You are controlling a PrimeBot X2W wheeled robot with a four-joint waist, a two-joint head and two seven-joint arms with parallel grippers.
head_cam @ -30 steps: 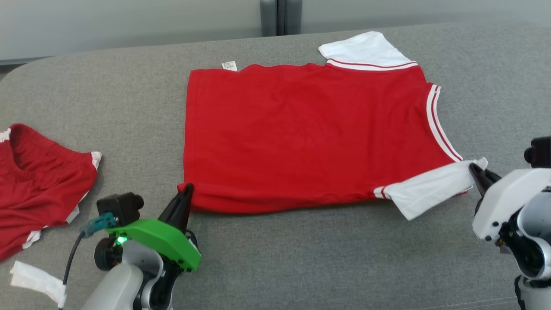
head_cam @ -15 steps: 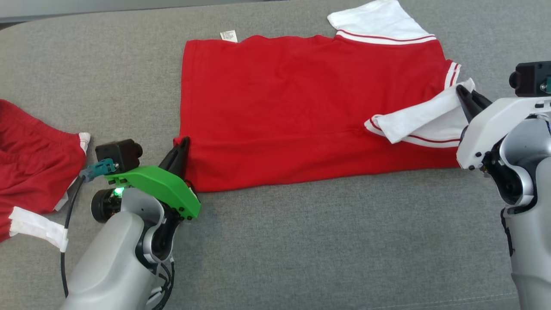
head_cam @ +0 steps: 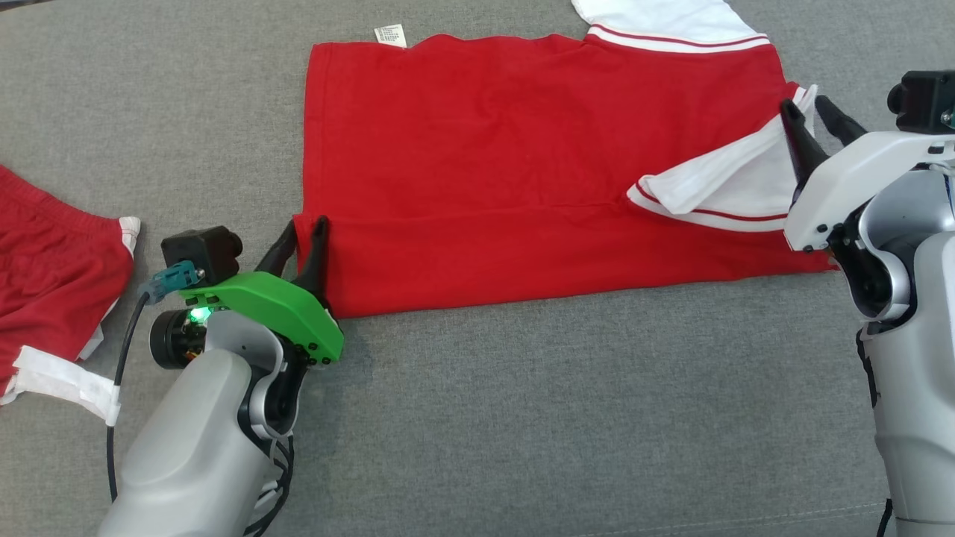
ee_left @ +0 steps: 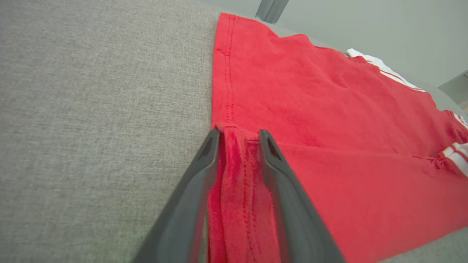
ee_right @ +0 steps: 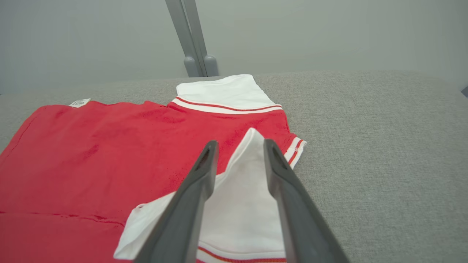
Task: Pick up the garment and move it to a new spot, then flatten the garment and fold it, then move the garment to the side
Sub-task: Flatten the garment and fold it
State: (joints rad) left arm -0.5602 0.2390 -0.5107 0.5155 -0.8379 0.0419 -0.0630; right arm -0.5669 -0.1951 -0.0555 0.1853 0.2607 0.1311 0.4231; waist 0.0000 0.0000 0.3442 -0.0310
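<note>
The near strip of the T-shirt (head_cam: 485,149) has folded over; the left hand (head_cam: 304,230) and right hand (head_cam: 804,108), now narrowly parted, sit at its long ends.

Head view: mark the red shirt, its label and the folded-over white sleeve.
red shirt (head_cam: 485,149), head view, middle of the red body.
label (head_cam: 390,34), head view, centre of the white tag.
white sleeve (head_cam: 716,186), head view, plain white cloth near its fold.
</note>
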